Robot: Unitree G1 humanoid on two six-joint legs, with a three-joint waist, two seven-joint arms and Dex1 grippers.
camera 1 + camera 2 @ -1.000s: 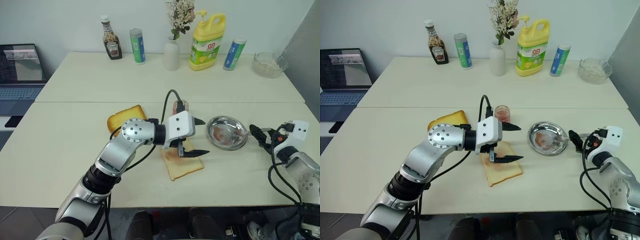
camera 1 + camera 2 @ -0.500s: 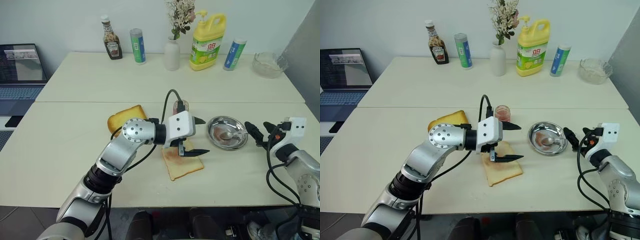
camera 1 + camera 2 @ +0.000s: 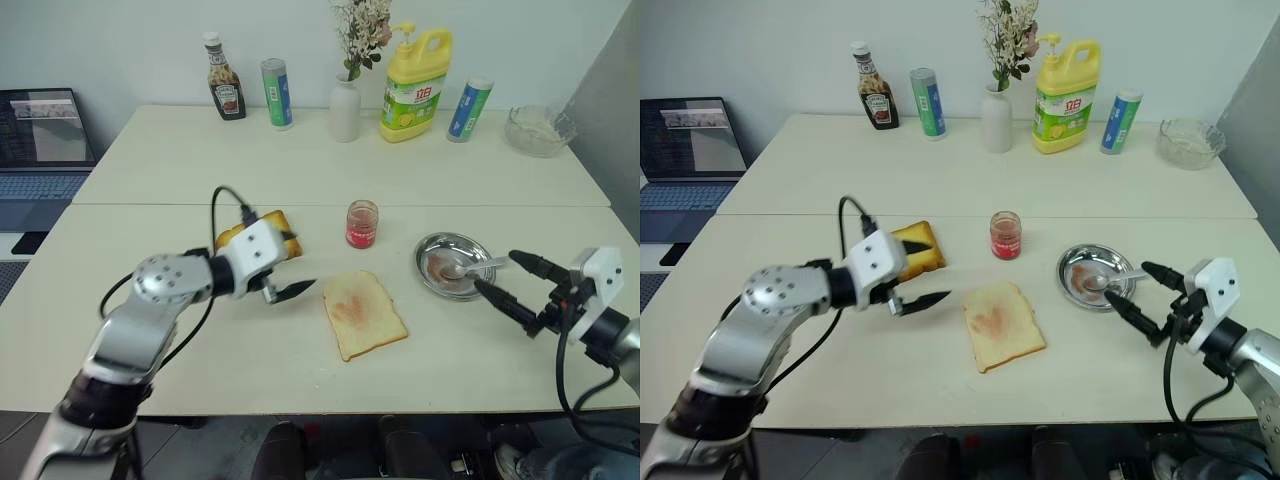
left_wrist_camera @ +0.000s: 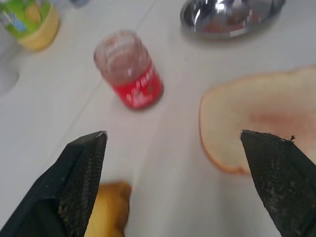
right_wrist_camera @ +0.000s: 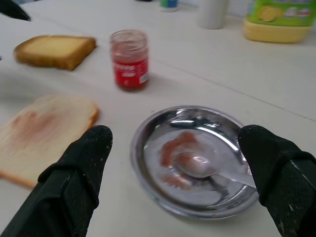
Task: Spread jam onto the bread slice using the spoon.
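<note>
The bread slice [image 3: 365,314] lies flat near the table's middle, pale tan with a faint pink smear. Just behind it stands the small jar of red jam [image 3: 361,223], without a lid. To the right, the spoon [image 3: 470,266] rests in a round steel dish [image 3: 432,249] smeared with jam, its handle pointing right. My left gripper [image 3: 300,262] hovers open and empty left of the bread, beside the toast. My right gripper [image 3: 495,270] is open and empty just right of the dish, its fingers [image 5: 81,168] spread on either side of the dish in the right wrist view.
A thick golden toast piece [image 3: 262,232] lies left of the jar. Along the back stand a ketchup bottle [image 3: 223,90], two tubes, a white vase [image 3: 343,108], a yellow detergent jug [image 3: 413,85] and a glass bowl [image 3: 538,130]. A laptop [image 3: 40,140] sits far left.
My left arm has swung left from above the bread, uncovering the slice and the jar. My right gripper has rolled and now reaches the edge of the dish.
</note>
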